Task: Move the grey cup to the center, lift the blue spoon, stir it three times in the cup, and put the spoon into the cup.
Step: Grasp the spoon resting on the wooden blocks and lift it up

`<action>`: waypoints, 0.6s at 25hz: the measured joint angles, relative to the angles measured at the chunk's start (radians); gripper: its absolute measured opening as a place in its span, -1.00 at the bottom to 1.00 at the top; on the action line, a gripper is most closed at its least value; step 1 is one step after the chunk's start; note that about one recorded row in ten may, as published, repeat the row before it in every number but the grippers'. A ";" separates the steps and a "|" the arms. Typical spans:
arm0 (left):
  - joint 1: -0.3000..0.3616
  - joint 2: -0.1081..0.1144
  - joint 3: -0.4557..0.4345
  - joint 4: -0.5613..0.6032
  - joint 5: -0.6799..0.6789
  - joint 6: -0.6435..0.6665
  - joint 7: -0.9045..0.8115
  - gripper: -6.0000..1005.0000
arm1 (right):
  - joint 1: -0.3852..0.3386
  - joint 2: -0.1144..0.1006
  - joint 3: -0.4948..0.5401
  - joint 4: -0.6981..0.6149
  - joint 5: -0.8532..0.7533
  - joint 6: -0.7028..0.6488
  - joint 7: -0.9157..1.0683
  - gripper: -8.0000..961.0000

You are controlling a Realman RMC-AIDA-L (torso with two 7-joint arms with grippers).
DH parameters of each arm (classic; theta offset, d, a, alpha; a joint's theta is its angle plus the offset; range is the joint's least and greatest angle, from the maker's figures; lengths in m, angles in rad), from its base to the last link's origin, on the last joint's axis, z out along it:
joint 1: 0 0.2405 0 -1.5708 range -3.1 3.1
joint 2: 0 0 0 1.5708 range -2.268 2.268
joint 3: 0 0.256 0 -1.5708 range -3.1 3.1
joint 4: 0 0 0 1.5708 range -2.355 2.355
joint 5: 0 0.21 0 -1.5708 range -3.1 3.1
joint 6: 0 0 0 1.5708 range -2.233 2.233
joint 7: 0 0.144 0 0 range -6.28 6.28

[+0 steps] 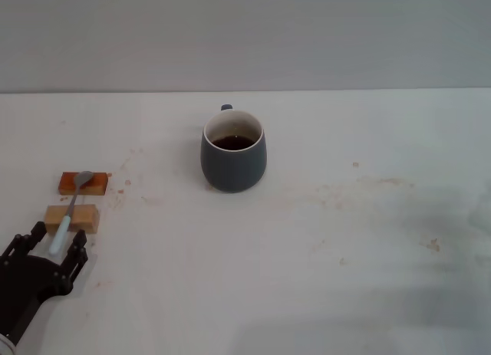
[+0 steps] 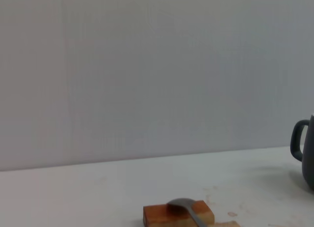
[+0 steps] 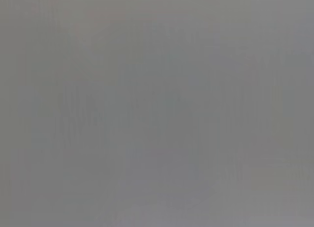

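1. Left gripper [image 1: 52, 250] sits at the table's near left corner, fingers spread around the tip of the blue spoon's handle, not yet pinching it; the right gripper is out of view.
2. Blue spoon [image 1: 70, 209] bridges two wooden blocks [image 1: 72, 217], its bowl on the far one. It looks light, stiff and slick; the raised handle is the likely place to grip.
3. Grey cup [image 1: 233, 160] stands mid-table with dark liquid inside, probably heavy and breakable.
4. No writing is visible.

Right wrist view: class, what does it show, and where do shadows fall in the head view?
Right wrist view: plain grey, nothing to make out. Head view: soft even light, a dim shadow beside the grey cup and a darker patch on the table to the robot's right.
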 joint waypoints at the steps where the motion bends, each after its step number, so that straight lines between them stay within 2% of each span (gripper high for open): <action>1: -0.002 0.000 0.002 0.000 0.000 -0.008 0.000 0.28 | 0.000 0.000 0.000 0.000 0.000 0.000 0.000 -0.99; 12: 0.003 0.000 -0.004 -0.003 0.000 -0.003 0.000 0.29 | -0.001 0.000 0.000 0.000 0.000 0.000 0.002 -0.99; 15: 0.003 0.000 -0.004 -0.003 0.000 -0.006 0.000 0.17 | -0.001 0.000 0.000 0.000 0.000 0.000 0.002 -0.99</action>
